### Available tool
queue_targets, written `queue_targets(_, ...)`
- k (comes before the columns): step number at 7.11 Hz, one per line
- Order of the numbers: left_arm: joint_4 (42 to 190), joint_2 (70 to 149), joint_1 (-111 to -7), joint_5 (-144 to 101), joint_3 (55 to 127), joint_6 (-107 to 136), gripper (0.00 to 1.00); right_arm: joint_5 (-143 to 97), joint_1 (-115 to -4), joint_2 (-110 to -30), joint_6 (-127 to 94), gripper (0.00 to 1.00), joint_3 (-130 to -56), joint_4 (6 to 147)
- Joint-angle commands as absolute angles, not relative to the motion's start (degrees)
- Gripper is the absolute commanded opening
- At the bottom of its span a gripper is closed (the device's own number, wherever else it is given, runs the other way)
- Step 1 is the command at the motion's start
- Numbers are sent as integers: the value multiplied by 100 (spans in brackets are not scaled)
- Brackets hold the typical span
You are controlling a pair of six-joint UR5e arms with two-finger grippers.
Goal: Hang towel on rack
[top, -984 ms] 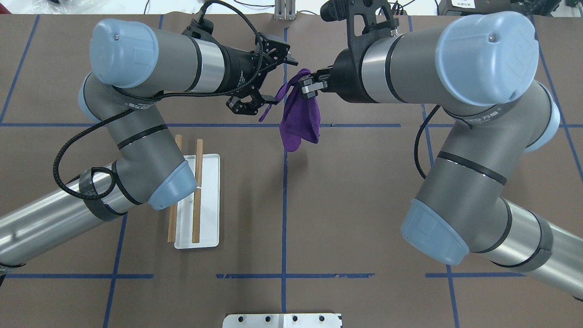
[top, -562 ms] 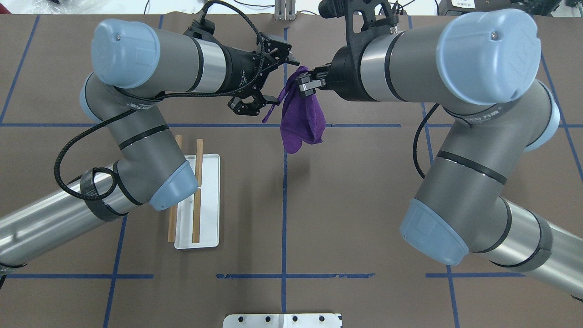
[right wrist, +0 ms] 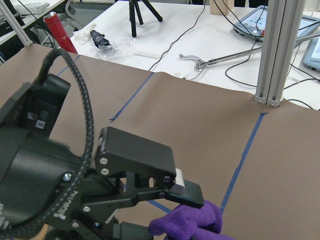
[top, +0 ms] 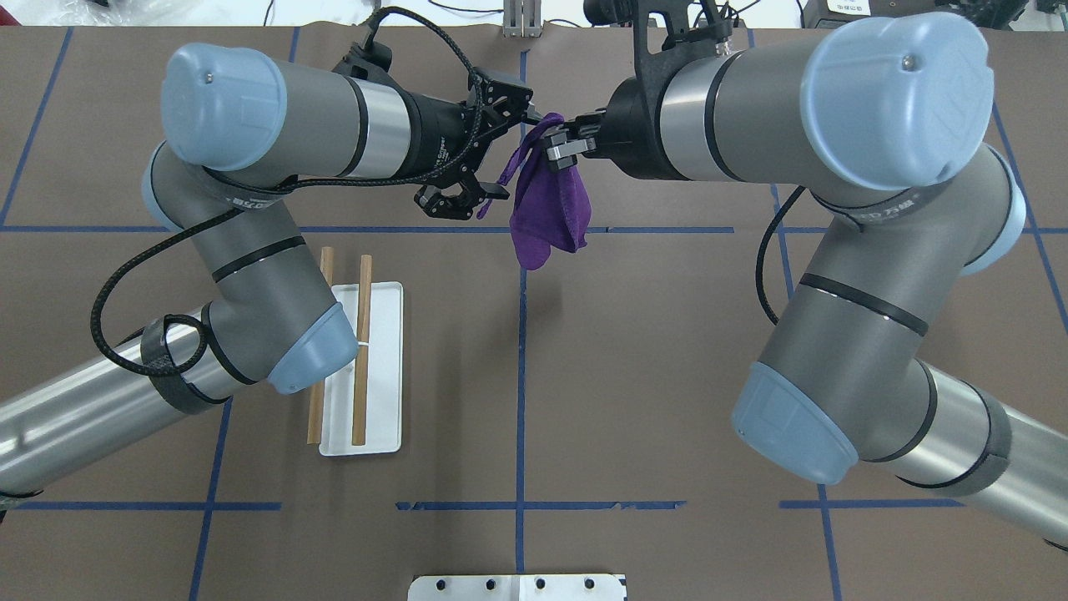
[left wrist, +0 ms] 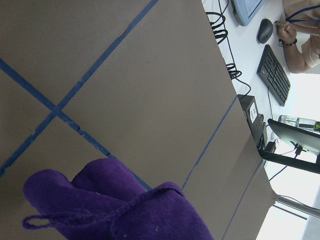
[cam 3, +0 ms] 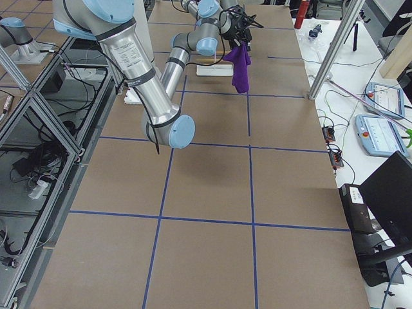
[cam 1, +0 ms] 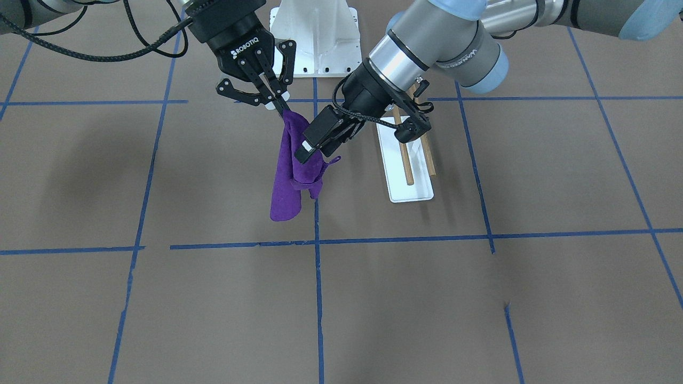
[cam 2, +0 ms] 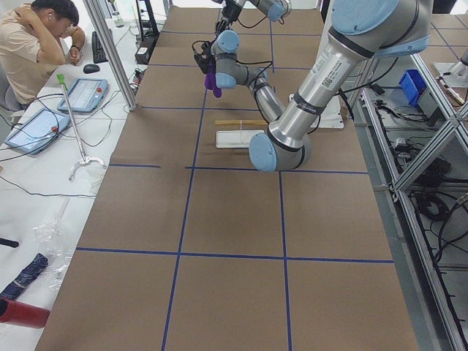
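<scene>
The purple towel (top: 546, 209) hangs bunched in the air above the table's far middle; it also shows in the front view (cam 1: 285, 181). My right gripper (top: 561, 152) is shut on its top edge, also seen in the front view (cam 1: 280, 104). My left gripper (top: 511, 154) is open right beside the towel, its jaws spread around the loose corner strip (top: 499, 177), one finger (cam 1: 315, 137) against the cloth. The rack (top: 380, 367), a white base with two wooden dowels (top: 360, 351), stands on the table to the left, apart from the towel.
My left arm's elbow (top: 304, 351) hangs above the rack's left side. The white bolted pedestal (cam 1: 315, 37) stands at the robot's edge of the table. Blue tape lines cross the brown table. An operator (cam 2: 36, 44) sits beyond the far edge.
My left gripper has stayed in place beside the towel, still open. My right gripper has shifted slightly away from the robot with the towel hanging from it.
</scene>
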State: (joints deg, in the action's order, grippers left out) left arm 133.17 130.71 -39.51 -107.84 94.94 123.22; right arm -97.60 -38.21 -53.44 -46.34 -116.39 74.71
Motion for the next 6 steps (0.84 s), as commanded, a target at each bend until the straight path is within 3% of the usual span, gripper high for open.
queue_targets(1,13315,13069,-3911,-10767,9501,12357,88,-9756,-3823,-5344,-4632,0,-11646,7471)
queue_targets(2,13324,13061,-3920,-10767,9484,12366,69,-9756,-3823,-5344,-4632,0,-11646,7471)
queue_targets(3,13333,13043,-3920,-10767,9501,12262,26,-9756,-3823,-5352,-4632,0,-11646,7471)
queue_targets(6,13386,12938,-3937,-10775,9518,11972,24,-9765,-3841,-5388,-4632,0,-11663,7471)
